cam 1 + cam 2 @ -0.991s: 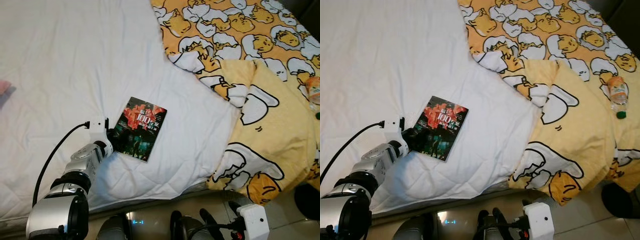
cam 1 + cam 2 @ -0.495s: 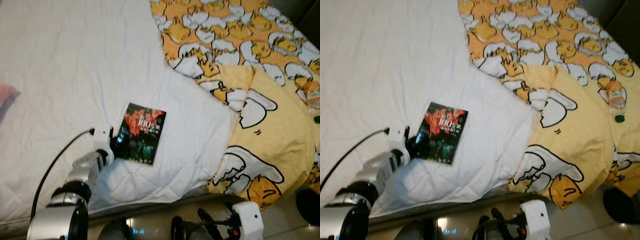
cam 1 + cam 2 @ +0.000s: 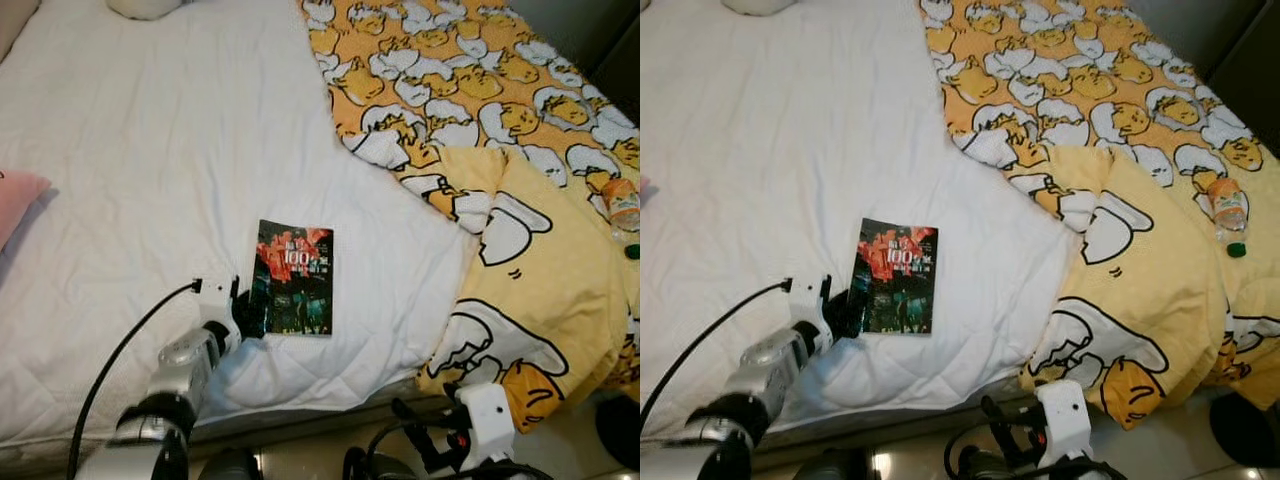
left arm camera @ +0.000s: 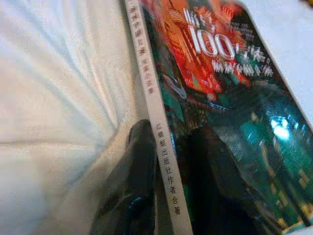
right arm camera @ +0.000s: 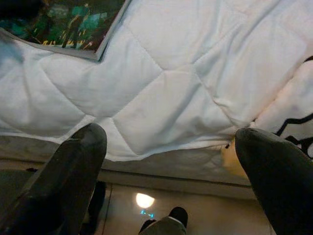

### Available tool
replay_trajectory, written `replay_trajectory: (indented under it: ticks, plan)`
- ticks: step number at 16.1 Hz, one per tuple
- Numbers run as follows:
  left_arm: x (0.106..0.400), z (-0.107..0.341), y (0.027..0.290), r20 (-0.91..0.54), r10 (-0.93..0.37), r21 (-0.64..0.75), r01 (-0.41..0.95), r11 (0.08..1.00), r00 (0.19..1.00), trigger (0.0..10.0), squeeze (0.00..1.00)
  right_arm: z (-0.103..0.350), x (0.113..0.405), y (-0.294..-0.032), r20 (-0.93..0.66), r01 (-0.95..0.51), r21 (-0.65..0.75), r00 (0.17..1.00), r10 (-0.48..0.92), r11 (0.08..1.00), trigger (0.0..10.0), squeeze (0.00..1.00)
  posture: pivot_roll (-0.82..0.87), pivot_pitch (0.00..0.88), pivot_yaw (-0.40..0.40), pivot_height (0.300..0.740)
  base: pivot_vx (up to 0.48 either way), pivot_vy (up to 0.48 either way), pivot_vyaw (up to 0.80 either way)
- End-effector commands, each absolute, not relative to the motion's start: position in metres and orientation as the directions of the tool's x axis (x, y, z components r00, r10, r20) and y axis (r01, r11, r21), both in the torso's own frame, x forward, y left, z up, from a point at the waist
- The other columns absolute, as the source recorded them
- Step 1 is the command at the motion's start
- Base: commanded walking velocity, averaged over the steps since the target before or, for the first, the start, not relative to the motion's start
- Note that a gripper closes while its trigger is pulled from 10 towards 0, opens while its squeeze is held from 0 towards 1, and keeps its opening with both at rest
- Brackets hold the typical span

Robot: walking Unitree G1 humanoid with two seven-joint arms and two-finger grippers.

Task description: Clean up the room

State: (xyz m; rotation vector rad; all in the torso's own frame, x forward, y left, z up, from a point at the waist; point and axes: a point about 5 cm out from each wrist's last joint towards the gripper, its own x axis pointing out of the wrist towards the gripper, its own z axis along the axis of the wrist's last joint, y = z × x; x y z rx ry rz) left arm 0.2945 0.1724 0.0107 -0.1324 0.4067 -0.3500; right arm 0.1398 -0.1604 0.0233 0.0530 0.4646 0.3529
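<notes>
The left pincer grips the near left corner of the book, which lies flat on the white bed. A yellow patterned duvet covers the bed's right side.

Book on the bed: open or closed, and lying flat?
Closed. The book lies flat, front cover up, on the white quilt; the left gripper's fingers straddle its spine edge.

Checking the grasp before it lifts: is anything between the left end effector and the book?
Nothing visible. The left end effector already straddles the book at its spine edge, one finger against the white quilt, the other on the cover.
</notes>
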Motion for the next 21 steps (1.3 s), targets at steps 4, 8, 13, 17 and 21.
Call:
replay_trajectory:
  ticks: [4,8,13,17,21]
  plan:
    - [0.306,0.034,0.158,-0.217,-0.393,-0.29,0.325,0.9,0.894,0.0,0.0,0.029,0.183,-0.164,-0.339,-0.212,0.177,0.903,0.262,0.961,10.0,0.0,0.01,0.0,-0.034,0.74,0.0,0.0,0.0]
    - [0.32,0.074,0.155,-0.072,-0.375,-0.328,0.333,0.884,0.924,0.0,0.0,0.053,0.23,-0.159,-0.203,-0.194,0.201,0.951,0.234,0.96,10.0,0.0,0.06,0.0,-0.009,0.74,0.0,0.0,0.0]
    - [0.325,0.116,0.18,0.095,-0.206,-0.174,0.22,0.96,0.974,0.0,0.0,0.064,0.27,-0.167,-0.112,-0.116,0.218,0.983,0.142,0.969,10.0,0.0,0.11,0.0,0.005,0.74,0.0,0.0,0.0]
    - [0.328,0.107,0.161,-0.008,-0.19,-0.074,0.189,0.979,0.982,10.0,0.0,0.059,0.273,-0.174,-0.1,-0.027,0.172,0.994,0.044,0.985,10.0,0.0,0.09,0.0,-0.017,0.74,0.0,0.0,0.0]
    - [0.333,0.106,0.132,-0.01,-0.251,0.004,0.251,0.968,0.968,10.0,0.0,0.064,0.274,-0.167,-0.048,-0.012,0.084,0.999,0.016,0.996,10.0,0.0,0.04,0.0,0.006,0.74,0.0,0.358,0.52]
